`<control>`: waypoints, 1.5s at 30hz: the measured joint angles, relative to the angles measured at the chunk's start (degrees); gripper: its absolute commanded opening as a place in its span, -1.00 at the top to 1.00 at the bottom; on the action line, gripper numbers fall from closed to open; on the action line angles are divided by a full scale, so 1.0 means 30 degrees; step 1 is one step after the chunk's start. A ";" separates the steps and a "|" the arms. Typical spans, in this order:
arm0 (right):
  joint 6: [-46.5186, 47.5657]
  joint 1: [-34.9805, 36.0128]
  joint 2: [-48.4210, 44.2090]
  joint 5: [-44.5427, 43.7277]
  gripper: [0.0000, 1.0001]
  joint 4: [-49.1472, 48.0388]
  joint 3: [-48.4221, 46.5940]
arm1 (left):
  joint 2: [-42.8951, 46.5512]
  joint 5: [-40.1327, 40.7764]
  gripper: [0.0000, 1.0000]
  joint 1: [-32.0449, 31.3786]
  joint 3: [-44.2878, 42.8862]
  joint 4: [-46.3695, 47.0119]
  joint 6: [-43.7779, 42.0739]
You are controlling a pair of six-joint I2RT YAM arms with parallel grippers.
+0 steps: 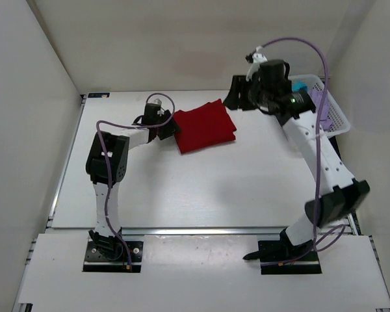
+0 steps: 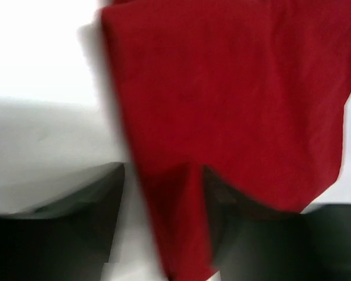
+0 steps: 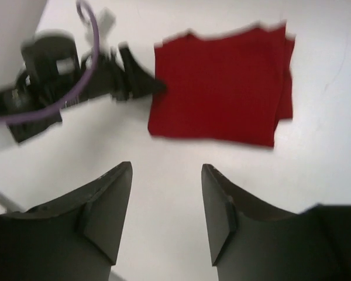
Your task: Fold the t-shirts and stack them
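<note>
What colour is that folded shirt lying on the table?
Plain dark red, no pattern. The folded shirt shows best in the right wrist view.

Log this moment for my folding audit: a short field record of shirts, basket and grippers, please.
dark red t-shirt: folded, flat on the table
left gripper: open, at the shirt's left edge
right gripper: open, empty, above bare table
white mesh basket: far right, holds teal t-shirt and lavender t-shirt

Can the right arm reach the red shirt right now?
Probably yes: right gripper open and empty, only bare table between it and the red shirt; left gripper sits at the opposite edge.
</note>
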State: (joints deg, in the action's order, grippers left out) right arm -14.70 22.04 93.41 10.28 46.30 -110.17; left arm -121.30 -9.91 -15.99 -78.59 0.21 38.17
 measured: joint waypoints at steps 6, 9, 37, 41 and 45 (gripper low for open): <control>-0.1654 -0.2477 -0.4408 0.2586 -0.05 -0.5115 0.9785 | -0.2761 -0.0692 0.96 -0.1086 -0.3082 0.0306 0.0882; -0.2463 -0.3198 -0.4991 0.3643 -0.04 -0.7147 1.2174 | -0.3934 -0.0852 1.00 -0.1683 -0.4998 0.0146 0.1304; -0.4889 0.0969 -0.5034 0.7796 0.03 -1.4302 2.0203 | 0.4903 0.0015 0.87 1.1956 0.8320 0.3657 0.4138; -0.4881 0.1443 -0.5209 0.7803 0.03 -1.4229 2.1026 | 0.3198 -0.0729 0.91 1.1992 0.7439 0.5333 0.5887; -0.4889 0.1486 -0.5202 0.7665 0.04 -1.4178 2.1354 | 0.1137 -0.1005 0.89 1.1839 0.5282 0.6258 0.7344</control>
State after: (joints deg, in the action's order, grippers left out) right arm -29.36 26.50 77.80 33.28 3.77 -46.11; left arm -117.89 -12.93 19.53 -62.74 18.98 60.20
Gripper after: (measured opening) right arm 0.481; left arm 0.113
